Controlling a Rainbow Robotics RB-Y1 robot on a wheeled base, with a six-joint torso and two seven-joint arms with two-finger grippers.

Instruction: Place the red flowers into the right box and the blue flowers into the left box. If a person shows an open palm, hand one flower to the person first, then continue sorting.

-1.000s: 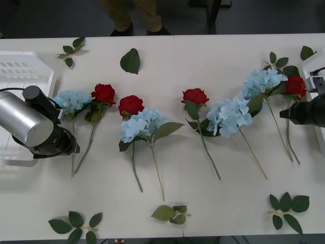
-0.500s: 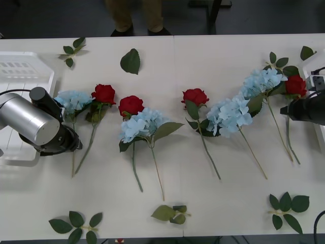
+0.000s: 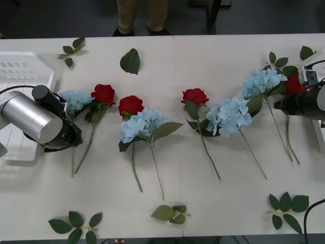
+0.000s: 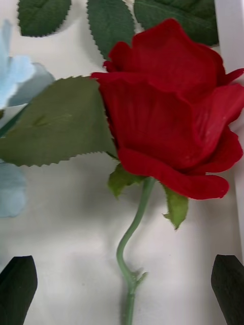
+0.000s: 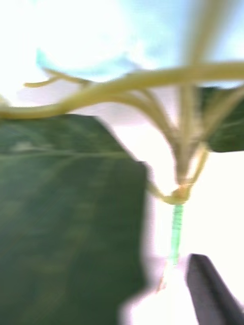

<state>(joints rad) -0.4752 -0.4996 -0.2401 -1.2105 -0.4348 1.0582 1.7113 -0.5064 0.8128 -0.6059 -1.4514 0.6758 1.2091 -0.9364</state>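
Right gripper: black fingers spread wide astride the far-right red rose stem, nothing clamped.
Left gripper: at the far-left blue hydrangea; finger state unclear.
Risk: closing could catch the neighbouring leaf.

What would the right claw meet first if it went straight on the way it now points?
Most likely the red rose at the table's right end. In the right wrist view its stem runs up between the open right claw and the bloom sits just ahead. How near it is cannot be told.
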